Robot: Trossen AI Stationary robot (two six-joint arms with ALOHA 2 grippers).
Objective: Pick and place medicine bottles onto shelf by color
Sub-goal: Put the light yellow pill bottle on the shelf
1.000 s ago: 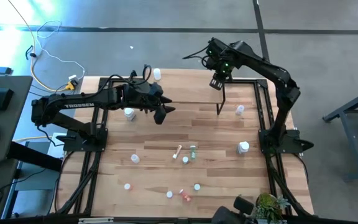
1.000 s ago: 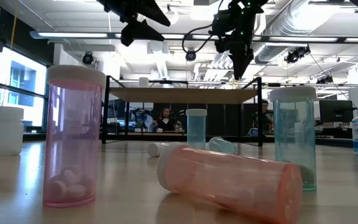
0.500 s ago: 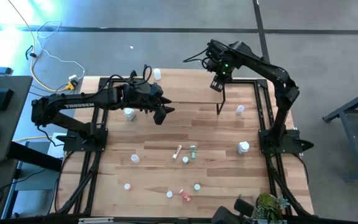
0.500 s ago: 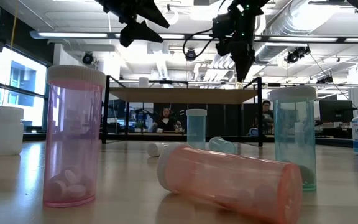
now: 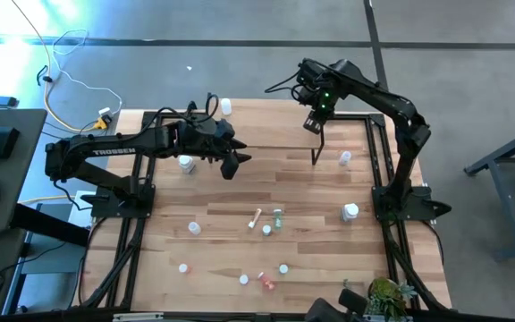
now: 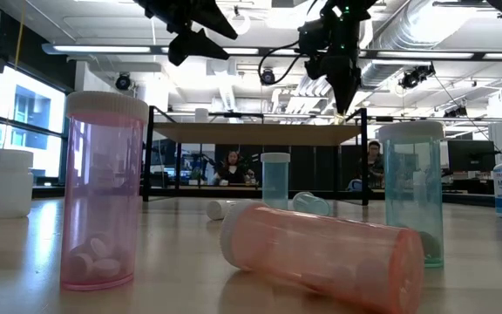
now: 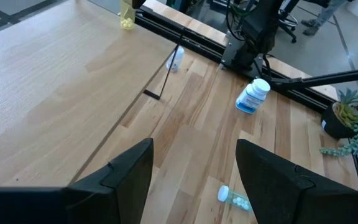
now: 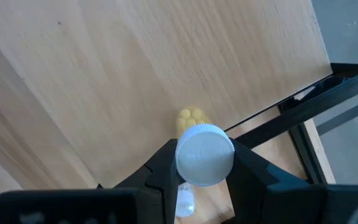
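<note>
While right gripper (image 8: 202, 163) clamps one yellowish bottle (image 8: 204, 151), two pink bottles (image 6: 105, 192)

table (image 5: 240, 192): wood | shelf (image 5: 275, 134) on it | bottles (image 5: 278, 217) scattered

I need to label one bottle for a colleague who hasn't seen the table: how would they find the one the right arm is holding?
Find the light-wood shelf at the table's far end. Above its right end hangs the right gripper, shut on the yellowish bottle. It is the only bottle off the table, white-capped with yellow pills inside.
</note>
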